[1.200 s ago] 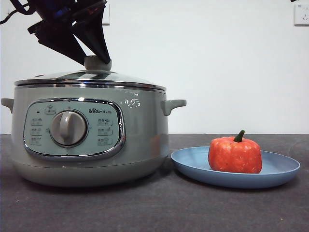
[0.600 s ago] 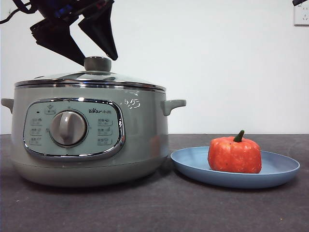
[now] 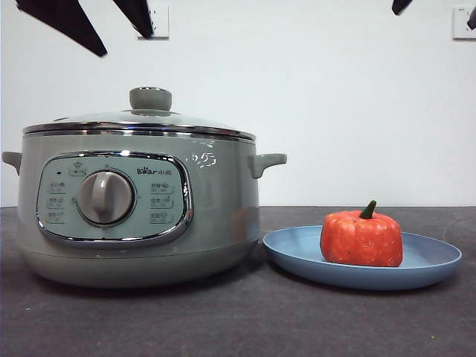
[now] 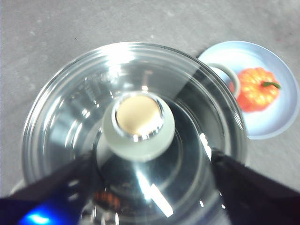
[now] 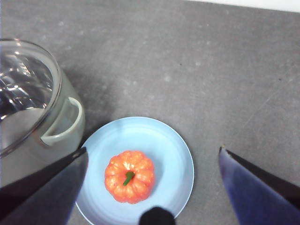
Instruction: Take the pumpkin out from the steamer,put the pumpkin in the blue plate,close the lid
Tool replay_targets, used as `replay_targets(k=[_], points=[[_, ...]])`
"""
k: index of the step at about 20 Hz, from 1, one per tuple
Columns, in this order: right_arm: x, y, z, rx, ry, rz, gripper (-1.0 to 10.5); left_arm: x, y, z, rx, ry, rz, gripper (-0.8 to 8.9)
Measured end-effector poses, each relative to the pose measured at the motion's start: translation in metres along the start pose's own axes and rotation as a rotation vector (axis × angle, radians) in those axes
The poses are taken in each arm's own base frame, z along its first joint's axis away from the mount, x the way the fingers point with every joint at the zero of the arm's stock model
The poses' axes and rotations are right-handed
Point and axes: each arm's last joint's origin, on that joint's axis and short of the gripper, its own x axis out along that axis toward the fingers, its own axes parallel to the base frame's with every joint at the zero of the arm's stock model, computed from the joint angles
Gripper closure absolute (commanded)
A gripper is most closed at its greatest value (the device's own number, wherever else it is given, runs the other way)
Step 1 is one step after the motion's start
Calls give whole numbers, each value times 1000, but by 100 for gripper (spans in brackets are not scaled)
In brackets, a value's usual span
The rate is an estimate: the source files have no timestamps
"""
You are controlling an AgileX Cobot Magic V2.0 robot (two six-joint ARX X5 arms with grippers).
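Left gripper (image 3: 111, 33) now higher above the lid (image 3: 141, 119), jaws apart; right gripper (image 5: 152, 183) likewise spread.

A dark grey bench (image 3: 238, 320) with a faintly mottled, matte surface runs across the front view and fills the background of both wrist views. Behind it stands a plain white wall (image 3: 335, 111). Two white wall sockets sit high on it, one at the upper left (image 3: 159, 22), one at the upper right corner (image 3: 463, 22).
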Motion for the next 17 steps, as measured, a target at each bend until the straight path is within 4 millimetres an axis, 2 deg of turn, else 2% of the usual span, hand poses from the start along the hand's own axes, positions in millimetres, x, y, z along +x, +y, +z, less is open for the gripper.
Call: replay_targets(k=[1,3,4,6,8,11,14,17], points=[[0,0,0,-1,1,0,688,-4,0,-1,2,-2,0,831],[0,0,0,-4,-2,0,898,-14,-1,-4,12,-17,1,821],[-1,0,0,-9,-8,1,967,-22,-2,-5,20,-33,5,821],[-6,-1,1,-14,-43,5,963,-35,-3,-11,30,-72,12,821],[-12,-3,-4,-4,-122,14,963,-45,-4,-26,36,-125,33,821],[-11,-7,-31,16,-231,27,963,-54,-5,-61,37,-227,73,822],[-4,-9,-65,44,-257,33,963,-56,-6,-101,27,-304,108,821],[0,-11,-80,85,-233,24,963,-57,-6,-125,21,-318,142,817]])
